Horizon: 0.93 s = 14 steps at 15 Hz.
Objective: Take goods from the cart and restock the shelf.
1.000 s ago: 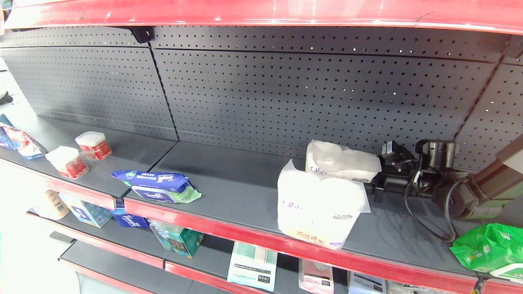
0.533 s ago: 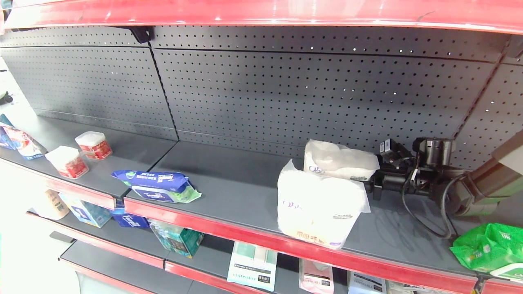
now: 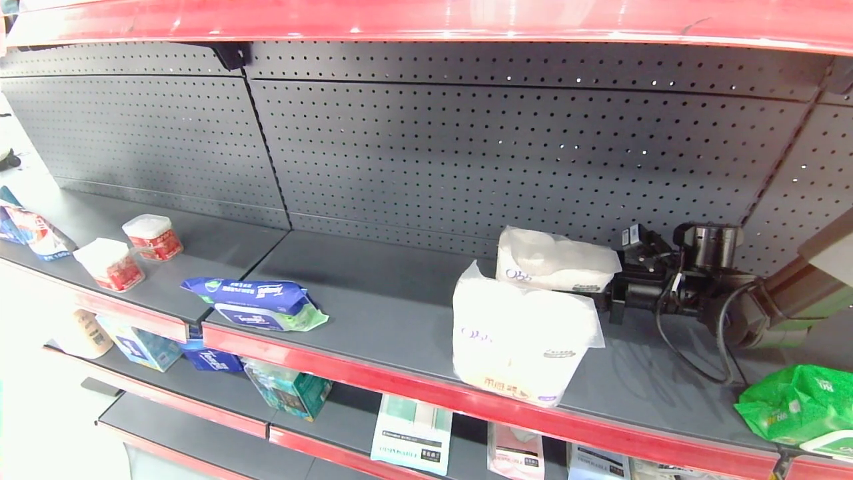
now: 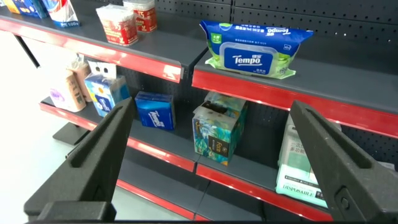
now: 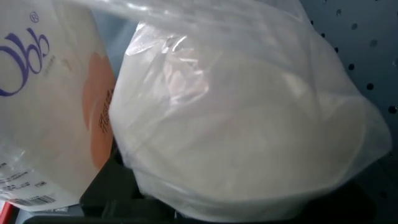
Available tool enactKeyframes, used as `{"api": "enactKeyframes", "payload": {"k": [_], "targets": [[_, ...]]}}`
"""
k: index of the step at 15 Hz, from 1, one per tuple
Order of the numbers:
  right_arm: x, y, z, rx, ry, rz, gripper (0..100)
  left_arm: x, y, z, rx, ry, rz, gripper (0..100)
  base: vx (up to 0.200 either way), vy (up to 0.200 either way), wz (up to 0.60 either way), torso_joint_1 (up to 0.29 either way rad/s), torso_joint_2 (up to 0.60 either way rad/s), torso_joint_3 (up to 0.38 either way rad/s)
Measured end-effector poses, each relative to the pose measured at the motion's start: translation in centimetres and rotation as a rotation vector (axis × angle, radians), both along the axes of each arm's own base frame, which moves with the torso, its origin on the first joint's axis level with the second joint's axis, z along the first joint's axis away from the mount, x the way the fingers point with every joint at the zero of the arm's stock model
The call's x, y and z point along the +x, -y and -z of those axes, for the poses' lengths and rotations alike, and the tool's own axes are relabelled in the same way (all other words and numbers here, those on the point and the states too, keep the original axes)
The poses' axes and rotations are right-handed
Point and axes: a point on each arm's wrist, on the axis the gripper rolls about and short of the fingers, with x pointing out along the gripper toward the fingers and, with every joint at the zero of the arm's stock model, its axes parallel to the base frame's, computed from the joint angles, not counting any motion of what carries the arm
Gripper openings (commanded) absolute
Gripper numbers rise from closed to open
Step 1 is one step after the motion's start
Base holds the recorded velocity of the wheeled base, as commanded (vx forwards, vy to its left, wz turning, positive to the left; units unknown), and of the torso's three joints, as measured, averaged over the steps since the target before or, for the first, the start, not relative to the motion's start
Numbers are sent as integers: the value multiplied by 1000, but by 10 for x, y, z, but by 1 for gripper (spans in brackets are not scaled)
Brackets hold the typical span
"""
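Note:
A white tissue pack [image 3: 556,261] sits in my right gripper [image 3: 610,293], which is shut on it near the back of the grey shelf [image 3: 393,300]. The pack hangs just behind a larger white tissue pack [image 3: 523,337] that stands at the shelf's front edge. Up close in the right wrist view, the held pack [image 5: 242,118] bulges in its clear wrapper, with the larger pack [image 5: 43,106] beside it. My left gripper [image 4: 211,107] is open and holds nothing. It is out in front of the lower shelves.
A blue wipes pack [image 3: 256,303] lies at the shelf front, left of the tissue packs, also seen as the blue wipes pack [image 4: 255,46]. Two red-and-white tubs [image 3: 130,257] stand further left. A green pack [image 3: 796,403] lies at the far right. The perforated back wall [image 3: 466,147] is close behind.
My right gripper has lifted the held tissue pack slightly and nudged it toward the back wall. Everything else on the shelf has stayed put.

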Motion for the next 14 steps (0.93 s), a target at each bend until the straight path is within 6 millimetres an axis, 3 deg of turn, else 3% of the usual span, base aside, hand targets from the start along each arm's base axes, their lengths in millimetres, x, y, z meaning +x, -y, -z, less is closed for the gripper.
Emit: {"api": "enactKeyframes", "payload": {"k": [5, 6, 14], "targets": [[3, 0, 0, 3, 2, -3, 0, 0, 0, 0, 0, 0, 0, 100, 0, 0, 0, 0, 0, 0], [4, 0, 0, 3, 5, -3, 100, 0, 0, 0, 0, 0, 0, 100, 0, 0, 0, 0, 0, 0], [0, 5, -10, 11, 3, 23, 100, 0, 0, 0, 0, 0, 0, 100, 0, 0, 0, 0, 0, 0]]}}
